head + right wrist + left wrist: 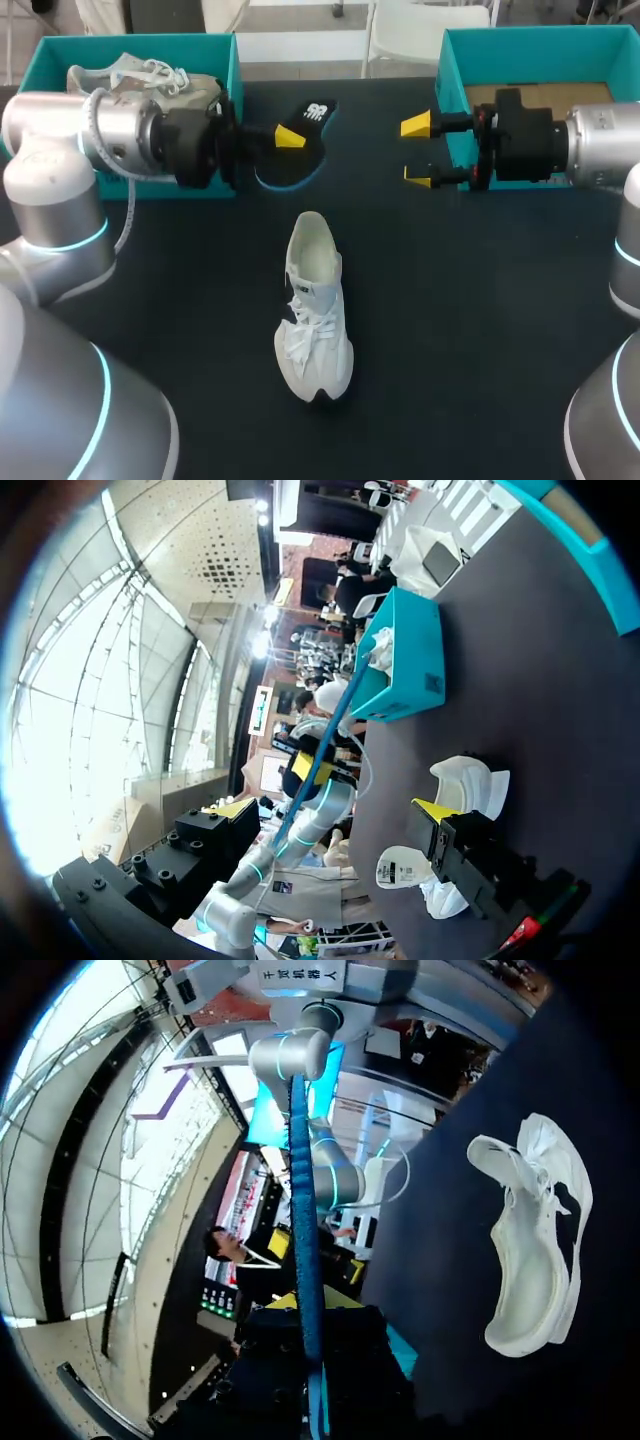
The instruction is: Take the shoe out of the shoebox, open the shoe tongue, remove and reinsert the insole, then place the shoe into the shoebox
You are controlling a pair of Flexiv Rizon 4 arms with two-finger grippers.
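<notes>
Insole (312,115) apparently pinched in left fingers (290,137); right fingers (415,125) open, shoe (315,310) lying apart from both.

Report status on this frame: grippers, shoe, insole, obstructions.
Left gripper shut on insole. Right gripper open, empty. Shoe upright, free, insole out. Nothing in the way.
</notes>
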